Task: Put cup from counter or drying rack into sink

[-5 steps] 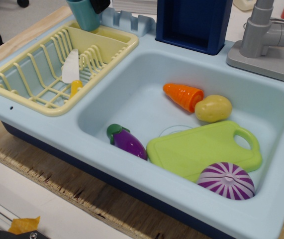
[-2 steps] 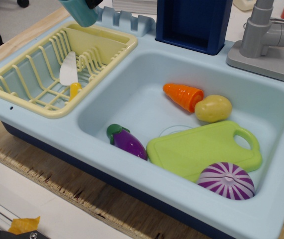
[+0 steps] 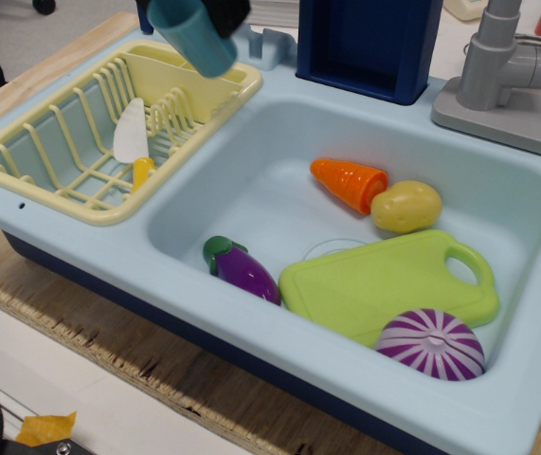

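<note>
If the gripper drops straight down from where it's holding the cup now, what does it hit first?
Probably the drying rack's right rim, not the sink: the tilted cup in the gripper appears above that rim, though depth is unclear.

Cup [image 3: 192, 34]: plain teal-blue, top, left of centre.
Gripper [image 3: 215, 11]: black.
Drying rack [image 3: 81, 133]: pale yellow slats and prongs.
Knife [image 3: 131, 140]: white blade, yellow handle.
Sink [image 3: 251, 171]: light blue; counter [image 3: 90, 248] the same, dark blue lower edge.
Faucet [image 3: 507, 81]: grey, far right.
Box [image 3: 369, 43]: dark blue.
Carrot [image 3: 348, 182]: orange.
Potato [image 3: 405, 206]: yellow-tan.
Eggplant [image 3: 243, 268]: purple, green cap.
Cutting board [image 3: 384, 284]: light green.
Onion [image 3: 431, 343]: purple, white stripes.
Desk [image 3: 109, 351]: raw wood.
</note>
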Motion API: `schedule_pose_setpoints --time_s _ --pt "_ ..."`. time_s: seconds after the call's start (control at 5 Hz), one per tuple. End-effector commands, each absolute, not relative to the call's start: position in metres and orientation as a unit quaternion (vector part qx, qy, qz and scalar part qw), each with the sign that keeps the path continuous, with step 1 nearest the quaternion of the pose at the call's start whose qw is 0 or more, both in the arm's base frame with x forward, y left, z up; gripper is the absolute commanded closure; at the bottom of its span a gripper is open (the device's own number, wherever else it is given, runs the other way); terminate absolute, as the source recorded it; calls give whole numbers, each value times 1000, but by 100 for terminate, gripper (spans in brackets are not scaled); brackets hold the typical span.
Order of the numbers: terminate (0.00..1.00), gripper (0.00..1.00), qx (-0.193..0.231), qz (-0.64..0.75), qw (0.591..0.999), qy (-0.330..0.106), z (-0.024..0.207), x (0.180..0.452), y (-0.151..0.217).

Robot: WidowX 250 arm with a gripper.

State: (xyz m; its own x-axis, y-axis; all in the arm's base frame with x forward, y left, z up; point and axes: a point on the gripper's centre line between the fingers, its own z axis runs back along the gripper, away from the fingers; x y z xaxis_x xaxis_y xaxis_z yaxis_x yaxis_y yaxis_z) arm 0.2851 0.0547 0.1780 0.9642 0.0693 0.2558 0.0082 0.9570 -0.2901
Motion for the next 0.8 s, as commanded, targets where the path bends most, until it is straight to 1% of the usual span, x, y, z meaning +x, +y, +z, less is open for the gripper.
schedule_pose_setpoints --time_s 0.0,0.2,0.4,0.6 --pt "0 0 -199 4 960 -195 174 270 12" --pt "0 0 -232 -18 946 -226 163 273 -7" --pt "0 0 -232 -18 946 -226 163 273 -7" --pt "100 0 -232 -18 946 -226 163 273 -7"
